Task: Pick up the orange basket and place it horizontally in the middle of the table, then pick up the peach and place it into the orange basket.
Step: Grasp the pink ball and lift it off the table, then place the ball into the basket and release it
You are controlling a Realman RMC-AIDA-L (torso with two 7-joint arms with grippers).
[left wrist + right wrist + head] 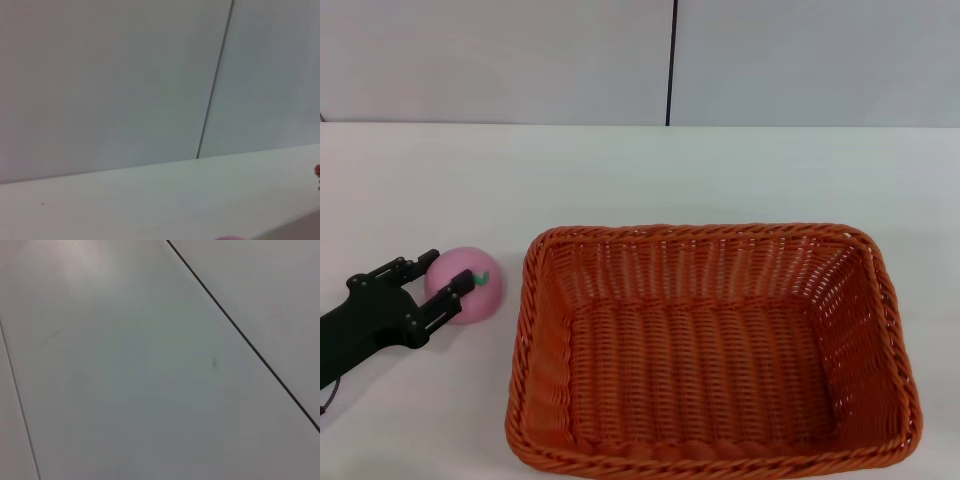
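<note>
The left end effector (442,277) stood spread wide around the peach (468,284), one finger on each side of it. The peach sat on the white table (620,170), just left of the orange basket (710,350).

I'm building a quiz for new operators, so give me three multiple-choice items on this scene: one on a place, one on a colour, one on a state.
1. Where is the peach relative to the orange basket?
A. Inside it
B. On the table on the robot's left of it
C. Behind it

2. What colour is the peach?
A. Pink
B. Yellow
C. Green

3. What is the state of the left end effector?
A. Holding the basket rim
B. Lifted far above the table
C. Fingers spread on either side of the peach

Answers: 1 B, the peach lies outside the basket's left rim. 2 A, it is pink with a small green mark. 3 C, the head view shows one finger on each side of the peach.
</note>
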